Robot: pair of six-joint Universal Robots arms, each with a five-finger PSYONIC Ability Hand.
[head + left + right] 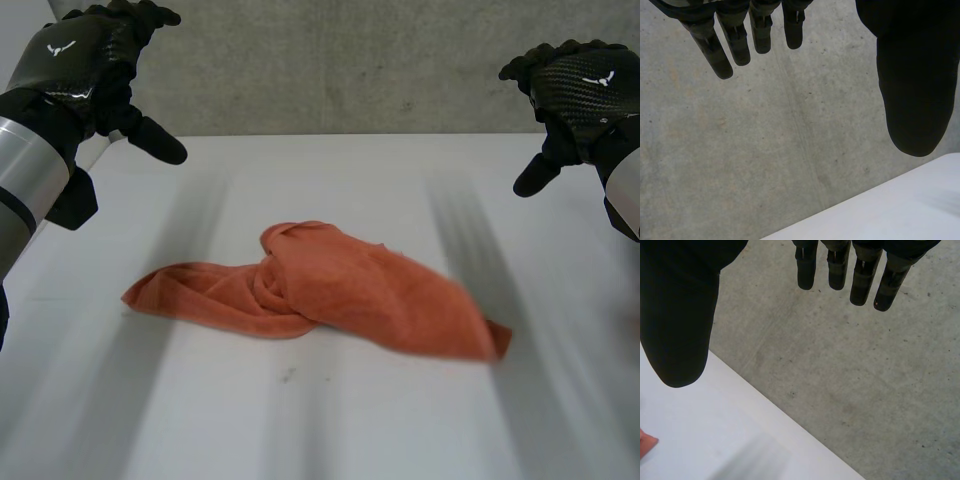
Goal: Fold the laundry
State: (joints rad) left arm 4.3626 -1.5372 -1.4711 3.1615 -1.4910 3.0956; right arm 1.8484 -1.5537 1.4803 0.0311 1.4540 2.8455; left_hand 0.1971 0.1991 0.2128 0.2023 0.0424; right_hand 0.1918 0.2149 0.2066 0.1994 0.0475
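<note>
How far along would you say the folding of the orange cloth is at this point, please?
Nothing looks done: the orange cloth lies bunched and twisted on the white table, with no neat fold. Nothing is in hand either: the left hand and the right hand are held up to either side of it, open and touching nothing. Grasping, spreading and folding all remain.

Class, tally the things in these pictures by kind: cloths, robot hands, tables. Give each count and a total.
cloth, orange: 1
hands, the left hand and the right hand: 2
table, white: 1
Total: 4
</note>
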